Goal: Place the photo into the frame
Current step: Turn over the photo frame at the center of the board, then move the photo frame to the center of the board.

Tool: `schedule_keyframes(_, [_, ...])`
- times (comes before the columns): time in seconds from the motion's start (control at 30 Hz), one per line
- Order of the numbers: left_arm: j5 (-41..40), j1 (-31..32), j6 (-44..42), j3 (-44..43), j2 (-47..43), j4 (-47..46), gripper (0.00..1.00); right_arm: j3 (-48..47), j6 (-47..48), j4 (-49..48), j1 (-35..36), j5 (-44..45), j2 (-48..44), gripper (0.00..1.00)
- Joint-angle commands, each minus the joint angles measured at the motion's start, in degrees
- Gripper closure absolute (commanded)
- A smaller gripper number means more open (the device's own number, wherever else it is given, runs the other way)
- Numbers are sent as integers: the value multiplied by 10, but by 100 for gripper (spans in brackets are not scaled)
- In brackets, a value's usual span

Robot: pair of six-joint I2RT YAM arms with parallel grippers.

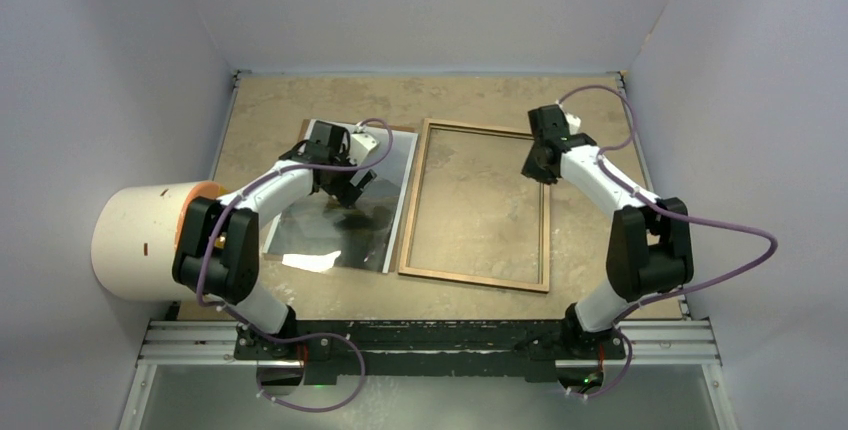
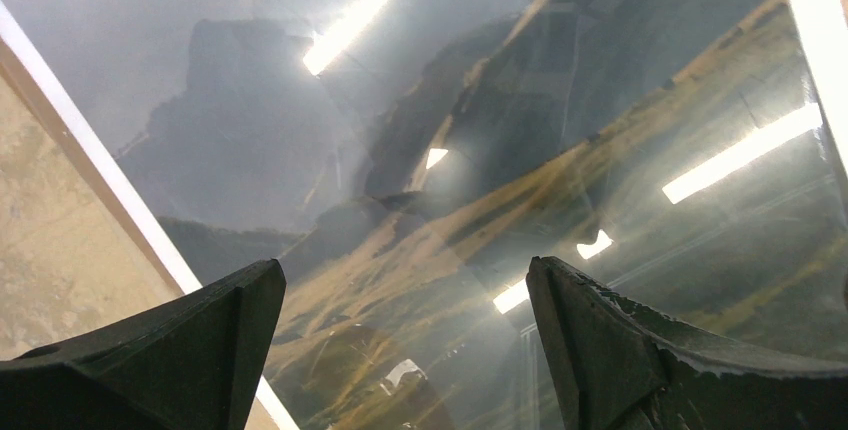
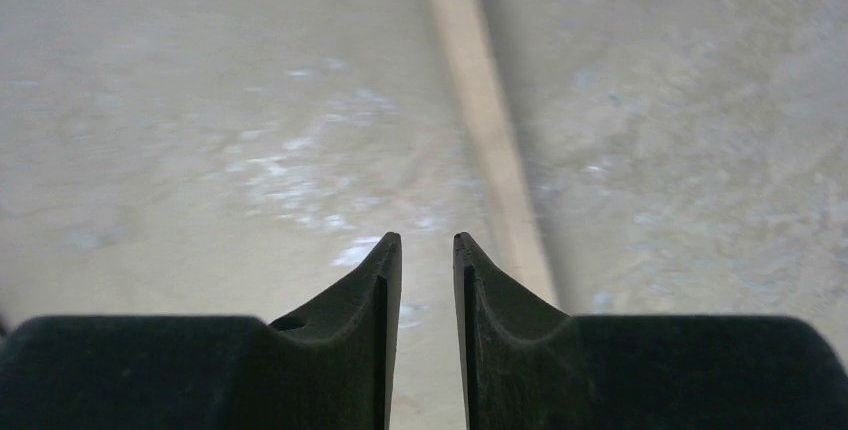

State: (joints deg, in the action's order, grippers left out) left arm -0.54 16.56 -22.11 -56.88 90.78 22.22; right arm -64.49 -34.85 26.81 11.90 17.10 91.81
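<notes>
Much of photo (image 1: 345, 240) hidden under left gripper (image 1: 350, 195); right gripper (image 1: 535, 172) covers frame (image 1: 470, 275) corner.

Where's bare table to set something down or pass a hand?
Bare: the far strip of table beyond the photo and frame; the near strip between the frame and the table's near edge. Crowded: the slim gap between photo and frame, the left gripper over the photo, the right gripper at the frame's far right corner.

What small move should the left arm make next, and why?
Probably move the left gripper down to the edge of the photo nearest the frame. Its jaws stand open over the photo, holding nothing; the photo lies flat, left of the frame, so an edge seems easier to catch.
</notes>
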Motion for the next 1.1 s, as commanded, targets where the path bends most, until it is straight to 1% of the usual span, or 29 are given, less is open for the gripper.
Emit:
schedule_keyframes(0.0, [-37, -10, 1, -49, 18, 7, 0, -70, -54, -7, 100, -9, 21, 70])
schedule_keyframes(0.07, [-46, -22, 1, -68, 26, 11, 0, -108, -69, -27, 161, -22, 58, 67])
schedule_keyframes(0.17, [-60, -62, 10, -102, 41, 15, 0, -178, -84, -63, 236, -54, 120, 67])
schedule_keyframes(0.27, [-79, -115, 25, -142, 65, 20, 0, -257, -82, -105, 289, -82, 195, 67])
schedule_keyframes(0.3, [-87, -129, 28, -154, 73, 23, 0, -286, -80, -105, 307, -87, 222, 67])
schedule_keyframes(0.4, [-118, -157, 28, -174, 88, 22, 0, -358, -79, -96, 332, -109, 295, 67])
schedule_keyframes(0.5, [-139, -166, 22, -174, 94, 14, 0, -389, -85, -87, 342, -110, 344, 66])
schedule_keyframes(0.6, [-170, -180, 12, -161, 100, -5, 1, -371, -104, -86, 342, -114, 357, 64])
schedule_keyframes(0.77, [-211, -181, -4, -136, 123, -39, 2, -300, -118, -97, 336, -82, 325, 62])
schedule_keyframes(0.9, [-215, -181, -4, -125, 143, -51, 3, -258, -123, -107, 320, -75, 301, 61])
schedule_keyframes(1.07, [-215, -181, -4, -109, 158, -71, 3, -224, -127, -106, 291, -80, 292, 61])
